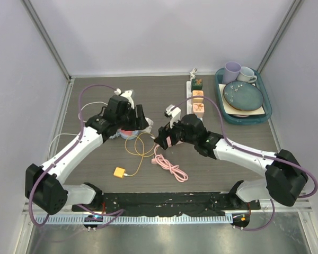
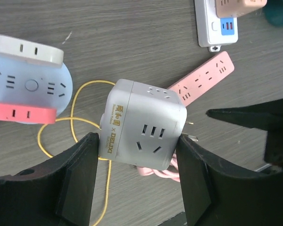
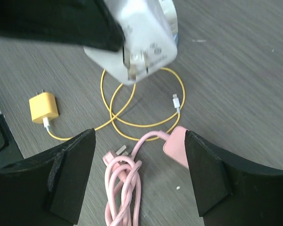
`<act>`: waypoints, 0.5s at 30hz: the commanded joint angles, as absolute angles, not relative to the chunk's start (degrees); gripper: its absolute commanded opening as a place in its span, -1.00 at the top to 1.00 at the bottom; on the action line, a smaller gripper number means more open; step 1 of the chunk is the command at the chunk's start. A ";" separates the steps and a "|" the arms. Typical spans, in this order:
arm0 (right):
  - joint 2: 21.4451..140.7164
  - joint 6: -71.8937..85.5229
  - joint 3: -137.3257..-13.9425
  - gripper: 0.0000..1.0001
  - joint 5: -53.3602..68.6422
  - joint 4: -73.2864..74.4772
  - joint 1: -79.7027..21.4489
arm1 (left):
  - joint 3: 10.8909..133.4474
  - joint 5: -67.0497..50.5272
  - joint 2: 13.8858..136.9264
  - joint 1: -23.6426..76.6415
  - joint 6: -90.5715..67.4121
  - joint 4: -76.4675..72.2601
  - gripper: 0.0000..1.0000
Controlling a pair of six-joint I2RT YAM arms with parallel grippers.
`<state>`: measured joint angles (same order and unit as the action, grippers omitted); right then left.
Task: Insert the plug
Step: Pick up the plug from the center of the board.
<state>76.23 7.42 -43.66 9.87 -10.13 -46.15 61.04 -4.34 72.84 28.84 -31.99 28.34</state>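
The left end effector (image 2: 137, 137) is closed on a white cube adapter (image 2: 144, 122), 1 finger on each side face, and holds it off the desk (image 2: 132, 37). The plug is, by my reading, the set of metal prongs (image 2: 190, 125) jutting from the cube's right face, pointing toward the right edge of the left wrist frame.

The pink power strip (image 2: 203, 79) lies flat beyond the cube. Its long axis runs from centre to upper right, sockets facing up, and its near end is hidden behind the cube. The prongs point sideways, not down at those sockets, so the coming move likely calls for turning the cube before lowering it. The right arm is the nearer one to the strip, but the left carries the plug.

The right end effector (image 3: 139, 135) hangs wide open and holds nothing. It is above the pink cable (image 3: 125, 188) and the strip's cord end, with a yellow cable (image 3: 146, 123) looping between.

The left wrist view shows the strip's sockets. The right wrist view shows the prongs from below but only 1 corner of the strip. In the top view the cube is partly hidden by the arm.
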 commanded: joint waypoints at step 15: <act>67.15 26.45 -58.27 -0.64 22.93 13.10 -29.54 | 55.82 6.50 65.13 45.70 17.73 10.55 0.71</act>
